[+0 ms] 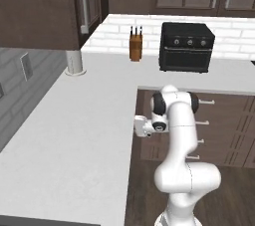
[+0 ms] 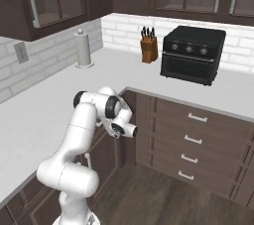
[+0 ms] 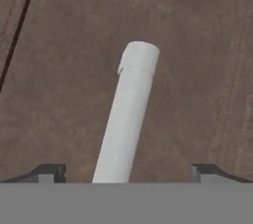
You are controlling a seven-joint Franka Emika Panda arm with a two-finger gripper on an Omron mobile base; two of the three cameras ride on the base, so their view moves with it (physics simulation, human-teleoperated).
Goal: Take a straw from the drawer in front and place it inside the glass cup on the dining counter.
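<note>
Jaws spread wide and empty, the gripper points close at a dark brown wood drawer front, its white bar handle rising between the two fingertips (untouched by either), below the light grey counter holding a black toaster oven.

drawer front: dark matt wood | handle: smooth white | counter: matt grey

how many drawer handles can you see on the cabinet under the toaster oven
4, stacked under the oven: top handle, second, third, lowest. The cabinets run past the picture's edge, so more may be hidden.
</note>
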